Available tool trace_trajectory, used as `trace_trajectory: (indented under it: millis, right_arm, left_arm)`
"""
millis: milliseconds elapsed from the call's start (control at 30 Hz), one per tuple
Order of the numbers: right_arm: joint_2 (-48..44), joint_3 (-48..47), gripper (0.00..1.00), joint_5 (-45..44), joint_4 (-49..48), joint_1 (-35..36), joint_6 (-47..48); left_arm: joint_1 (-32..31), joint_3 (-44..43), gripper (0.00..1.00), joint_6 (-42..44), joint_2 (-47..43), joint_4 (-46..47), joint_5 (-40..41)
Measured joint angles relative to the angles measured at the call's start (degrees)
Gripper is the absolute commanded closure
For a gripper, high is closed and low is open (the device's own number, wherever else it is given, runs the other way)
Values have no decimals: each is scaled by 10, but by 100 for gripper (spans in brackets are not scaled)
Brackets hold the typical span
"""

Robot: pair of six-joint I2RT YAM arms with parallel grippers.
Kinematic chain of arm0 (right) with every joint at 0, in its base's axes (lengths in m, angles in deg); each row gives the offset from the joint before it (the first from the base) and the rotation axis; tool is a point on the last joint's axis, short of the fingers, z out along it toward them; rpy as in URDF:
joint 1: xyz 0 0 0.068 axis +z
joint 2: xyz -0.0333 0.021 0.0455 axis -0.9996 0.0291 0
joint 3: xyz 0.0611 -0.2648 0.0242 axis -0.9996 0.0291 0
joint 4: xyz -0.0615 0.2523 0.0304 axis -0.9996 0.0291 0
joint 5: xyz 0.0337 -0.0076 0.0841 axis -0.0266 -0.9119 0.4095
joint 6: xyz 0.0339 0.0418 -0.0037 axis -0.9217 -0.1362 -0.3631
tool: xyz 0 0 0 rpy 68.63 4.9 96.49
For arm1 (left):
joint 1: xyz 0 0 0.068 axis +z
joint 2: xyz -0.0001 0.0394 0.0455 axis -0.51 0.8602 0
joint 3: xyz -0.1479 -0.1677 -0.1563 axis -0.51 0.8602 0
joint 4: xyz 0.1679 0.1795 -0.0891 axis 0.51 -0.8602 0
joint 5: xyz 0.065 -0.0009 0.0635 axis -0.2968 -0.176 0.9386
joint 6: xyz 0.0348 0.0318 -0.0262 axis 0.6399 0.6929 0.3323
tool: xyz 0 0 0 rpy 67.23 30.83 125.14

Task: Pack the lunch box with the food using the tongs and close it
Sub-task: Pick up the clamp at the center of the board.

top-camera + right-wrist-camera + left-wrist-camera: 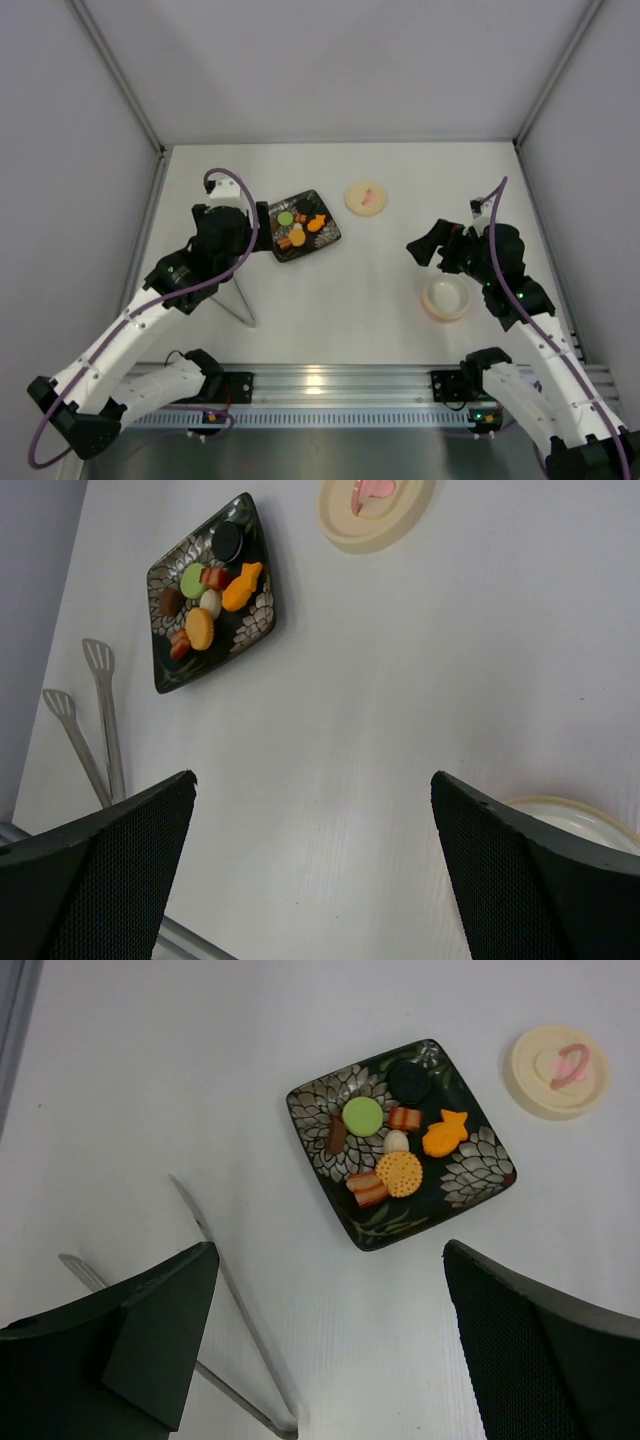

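Observation:
The food (399, 1172), several small orange, green, brown and cream pieces, lies on a dark flower-patterned plate (470, 1165), seen also as the plate (322, 240) from above. The tongs (235, 1320) rest flat on the table in a V, partly hidden under my left arm (240, 308). My left gripper (328, 1250) hangs open above the table between the tongs and the plate, holding nothing. The lunch box (446, 298) stands uncovered at the right, its lid (366, 197) lying apart behind it. My right gripper (311, 778) is open and empty, above the table, behind and slightly left of the lunch box.
White walls enclose the table on three sides. A metal rail (330, 385) with both arm bases runs along the near edge. In the right wrist view the tongs (95, 720) lie far left, below the plate (165, 630), and the lid (375, 520) sits at the top.

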Motion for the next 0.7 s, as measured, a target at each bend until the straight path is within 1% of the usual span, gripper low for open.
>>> trace_trajectory:
  millis: [67, 133, 233, 300, 533, 600, 700]
  right_arm:
    - [1, 0, 1, 0, 0, 0, 1]
    - [1, 0, 1, 0, 0, 0, 2]
    - [1, 0, 1, 0, 0, 0, 2]
    - [1, 0, 0, 0, 0, 0, 1]
    - [1, 7, 1, 7, -1, 0, -1]
    - [1, 10, 0, 9, -1, 0, -1]
    - [-1, 19, 1, 10, -3, 0, -6]
  left_arm:
    - [0, 0, 1, -28, 2, -14, 36]
    - [-1, -4, 1, -82, 10, -47, 79]
    - [0, -2, 1, -200, 25, -106, 130]
    - [0, 21, 1, -274, 22, -128, 150]
    - [0, 149, 1, -553, 15, -233, 169]
    - [1, 177, 1, -611, 21, -248, 169]
    - [2, 208, 1, -674, 35, -256, 168]
